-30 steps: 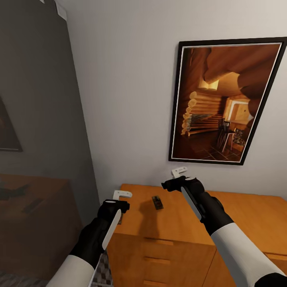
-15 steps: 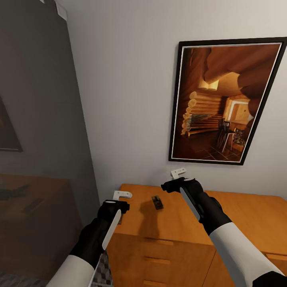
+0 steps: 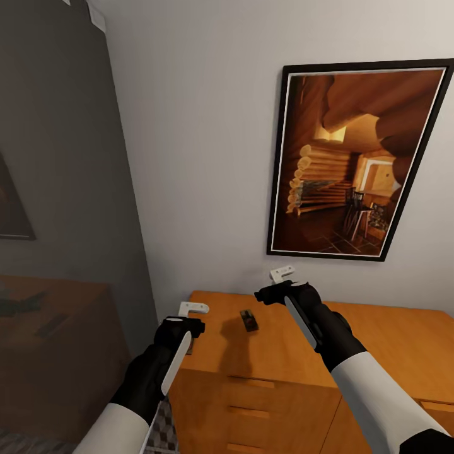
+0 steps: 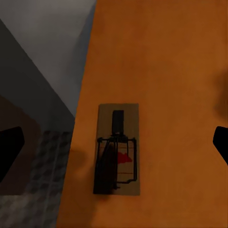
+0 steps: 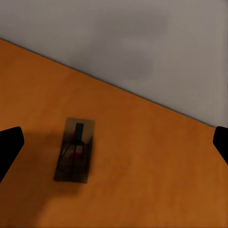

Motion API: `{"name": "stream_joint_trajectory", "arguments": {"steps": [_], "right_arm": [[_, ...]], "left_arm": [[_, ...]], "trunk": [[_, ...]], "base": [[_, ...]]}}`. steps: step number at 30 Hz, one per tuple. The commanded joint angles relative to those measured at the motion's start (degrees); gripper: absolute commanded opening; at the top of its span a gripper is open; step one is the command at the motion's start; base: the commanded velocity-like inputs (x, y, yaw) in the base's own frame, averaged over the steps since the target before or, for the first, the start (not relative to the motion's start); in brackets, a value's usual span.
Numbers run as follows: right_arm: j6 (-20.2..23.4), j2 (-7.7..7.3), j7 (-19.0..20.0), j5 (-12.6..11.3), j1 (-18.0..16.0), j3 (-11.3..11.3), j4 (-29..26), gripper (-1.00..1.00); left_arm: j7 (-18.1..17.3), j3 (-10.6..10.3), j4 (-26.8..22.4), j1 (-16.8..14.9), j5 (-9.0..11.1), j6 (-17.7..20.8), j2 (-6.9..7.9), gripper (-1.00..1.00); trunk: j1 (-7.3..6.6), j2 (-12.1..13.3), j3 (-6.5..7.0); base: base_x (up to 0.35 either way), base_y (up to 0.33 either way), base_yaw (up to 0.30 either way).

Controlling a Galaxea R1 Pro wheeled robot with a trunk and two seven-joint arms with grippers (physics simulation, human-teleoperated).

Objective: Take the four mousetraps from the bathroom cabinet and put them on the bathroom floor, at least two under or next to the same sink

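One small dark mousetrap (image 3: 250, 320) lies on top of the orange-brown cabinet (image 3: 378, 340), near its back. My right gripper (image 3: 277, 284) hovers open just right of it and above; in the right wrist view that mousetrap (image 5: 75, 149) lies flat between the spread fingertips (image 5: 9, 147). My left gripper (image 3: 189, 315) hangs open over the cabinet's left end. The left wrist view shows a second mousetrap (image 4: 118, 149) below it, close to the cabinet's left edge, with the patterned bathroom floor (image 4: 42, 161) beyond. The bathroom sink is out of view.
A large framed log-cabin picture (image 3: 359, 161) hangs on the white wall above the cabinet. A dark grey panel (image 3: 63, 157) stands at the left. Drawer fronts (image 3: 252, 410) face me, and a strip of patterned floor tile (image 3: 161, 435) shows beside the cabinet's left corner.
My right gripper has drifted very slightly to the left. The left arm and the mousetraps have not moved.
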Motion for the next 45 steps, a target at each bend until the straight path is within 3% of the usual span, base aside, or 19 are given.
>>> {"name": "stream_joint_trajectory", "arguments": {"steps": [1, 32, 45], "right_arm": [[0.21, -0.08, -0.18, -0.44, -0.03, 0.14, -0.05, 1.00], [0.13, -0.07, -0.14, -0.66, -0.03, 0.05, -0.29, 1.00], [0.12, -0.08, -0.14, -0.61, -0.03, 0.05, -0.31, 1.00]], "left_arm": [[0.46, -0.06, -0.03, -0.02, 0.47, 0.18, 0.00, 1.00], [0.46, -0.11, -0.03, -0.02, 0.53, 0.17, 0.00, 1.00], [0.48, -0.30, -0.03, -0.02, 0.52, 0.22, 0.00, 1.00]], "trunk": [[0.02, -0.05, -0.03], [0.02, -0.05, -0.03], [2.44, -4.46, -2.00]], "base": [[0.000, 0.000, 0.000], [0.000, 0.000, 0.000], [0.000, 0.000, 0.000]]}}
